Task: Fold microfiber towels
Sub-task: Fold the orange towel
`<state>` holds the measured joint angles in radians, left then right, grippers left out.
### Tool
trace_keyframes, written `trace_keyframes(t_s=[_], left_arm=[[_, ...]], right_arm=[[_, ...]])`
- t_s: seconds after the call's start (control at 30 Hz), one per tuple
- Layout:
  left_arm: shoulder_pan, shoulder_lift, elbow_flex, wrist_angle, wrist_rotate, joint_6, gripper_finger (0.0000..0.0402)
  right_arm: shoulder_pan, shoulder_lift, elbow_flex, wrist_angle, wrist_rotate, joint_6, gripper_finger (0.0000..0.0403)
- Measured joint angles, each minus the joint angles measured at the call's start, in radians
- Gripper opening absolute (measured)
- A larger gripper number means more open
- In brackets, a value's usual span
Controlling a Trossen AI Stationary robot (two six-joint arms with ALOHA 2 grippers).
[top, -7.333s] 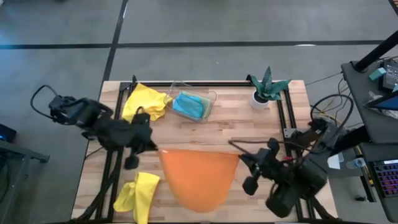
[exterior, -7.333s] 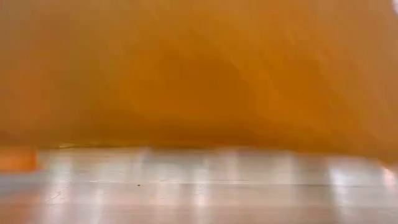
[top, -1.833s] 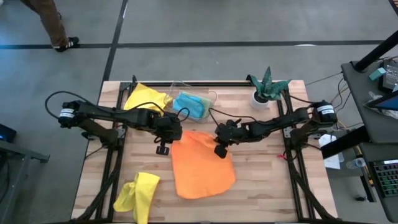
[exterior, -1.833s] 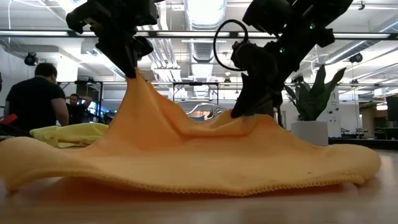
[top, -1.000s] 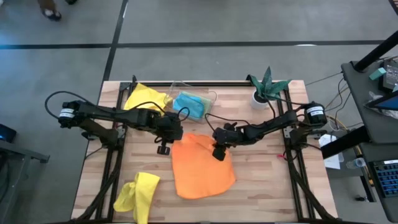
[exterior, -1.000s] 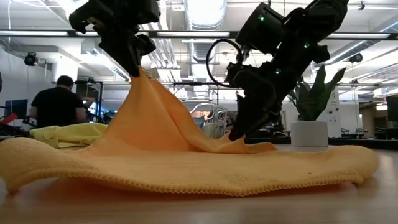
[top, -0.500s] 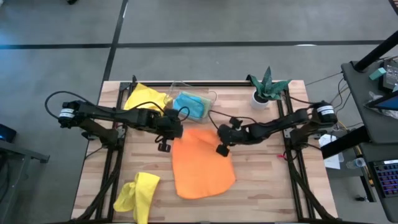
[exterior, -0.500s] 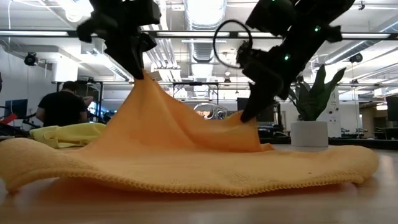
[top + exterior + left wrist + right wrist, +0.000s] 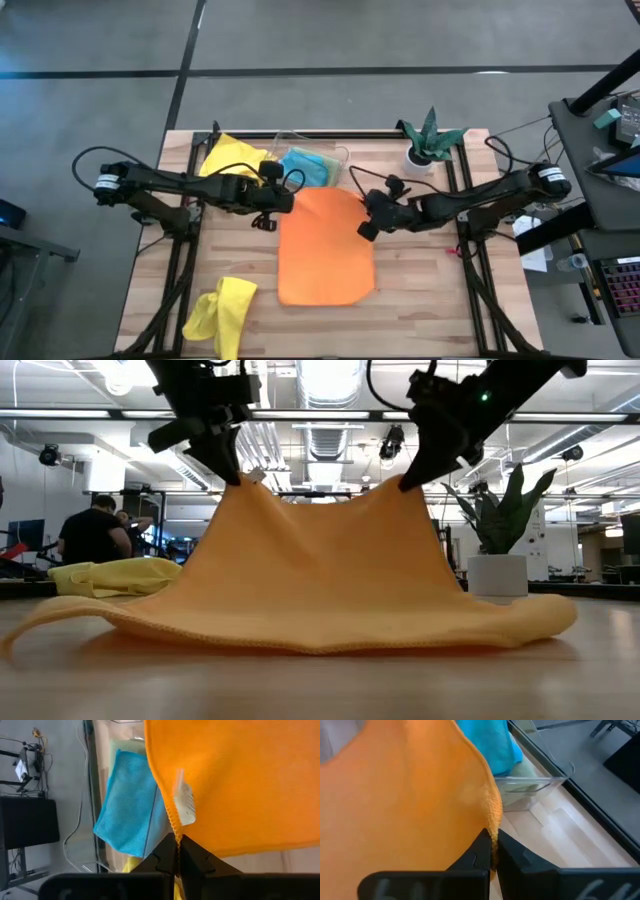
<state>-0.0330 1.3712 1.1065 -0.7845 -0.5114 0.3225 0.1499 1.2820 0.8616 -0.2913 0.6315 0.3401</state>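
Orange towel is the cloth in hand, lying at the middle of the worktop with its far edge lifted by both arms.

Going left to right in the high view: a crumpled yellow towel sits at the near left corner and another yellow towel at the far left. The left tool is pinched shut on the orange towel's far left corner; its wrist view shows the hem and a white care label just beyond the fingers. Behind that corner stands the clear tray holding the turquoise towel. The right tool is clamped on the far right corner. The potted plant stands at the far right.

As I judge it, the step is carrying this raised edge over to the near edge. To do it well, both corners should travel level and together, keeping the hem taut so no sag forms, then land corner on corner before either grip lets go.
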Motion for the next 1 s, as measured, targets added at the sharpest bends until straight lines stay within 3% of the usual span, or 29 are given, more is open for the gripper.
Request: trace_keyframes(t_s=[0.13, 0.37, 0.5, 0.77, 1.0], left_arm=[[0.0, 0.0, 0.0, 0.0, -0.005, 0.004, 0.0], [-0.001, 0.0, 0.0, 0.013, -0.15, 0.065, 0.0], [-0.015, 0.0, -0.001, 0.021, -0.157, 0.083, 0.0], [-0.126, -0.015, -0.049, 0.023, -0.145, 0.086, 0.0], [-0.264, -0.04, -0.109, 0.027, -0.129, -0.039, 0.0]], right_arm=[[0.016, -0.003, 0.0, -0.018, 0.008, 0.0, 0.0008], [0.033, -0.003, 0.0, -0.067, 0.059, -0.001, 0.0008], [0.06, -0.003, 0.0, -0.067, 0.061, -0.018, 0.0008], [0.177, 0.006, 0.0, -0.066, 0.124, -0.023, 0.0008], [0.299, 0.07, 0.0, 0.011, 0.131, 0.016, 0.0008]])
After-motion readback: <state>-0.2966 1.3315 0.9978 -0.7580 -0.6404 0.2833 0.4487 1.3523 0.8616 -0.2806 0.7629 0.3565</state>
